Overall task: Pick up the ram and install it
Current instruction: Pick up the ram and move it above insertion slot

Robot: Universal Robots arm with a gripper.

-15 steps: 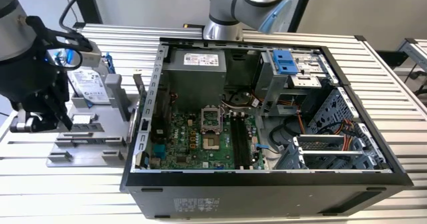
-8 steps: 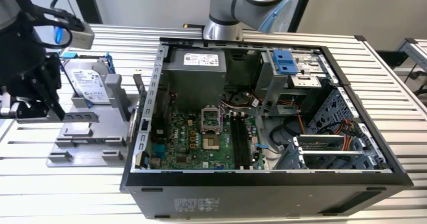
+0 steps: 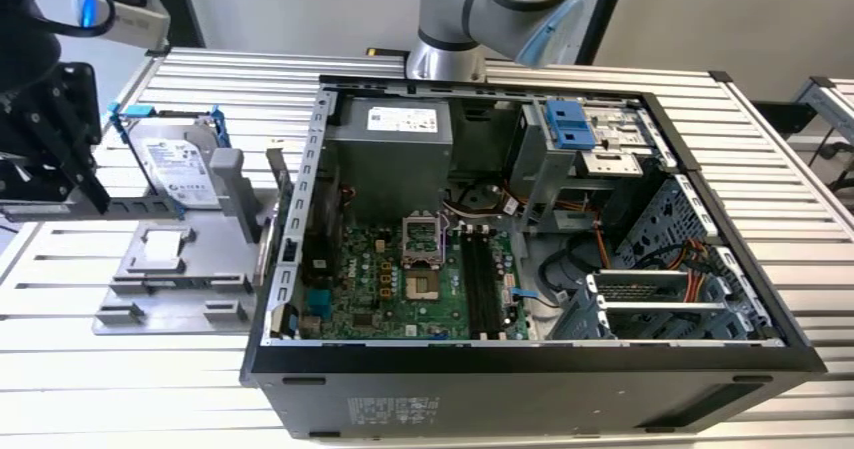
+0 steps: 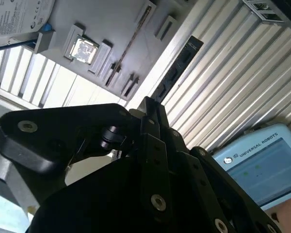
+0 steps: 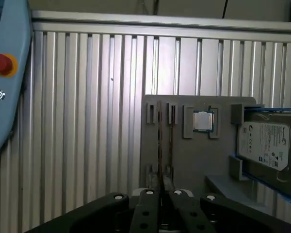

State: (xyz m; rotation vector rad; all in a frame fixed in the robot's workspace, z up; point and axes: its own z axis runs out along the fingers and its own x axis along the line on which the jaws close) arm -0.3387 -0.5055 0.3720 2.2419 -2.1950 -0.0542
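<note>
1. The black gripper [image 5: 162, 188] is squeezed tight with nothing in it.
2. The long, thin, dark ram stick [image 5: 159, 141] stands on its edge in a slot of the flat grey holder [image 5: 189, 160].

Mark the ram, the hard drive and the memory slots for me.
ram [image 5: 159, 145], first wrist view, middle of its thin edge
hard drive [image 5: 264, 143], first wrist view, centre of its label
memory slots [image 3: 482, 279], exterior view, middle of the black slots

Bright, even light; glare streaks the ribbed table [image 5: 111, 97].
</note>
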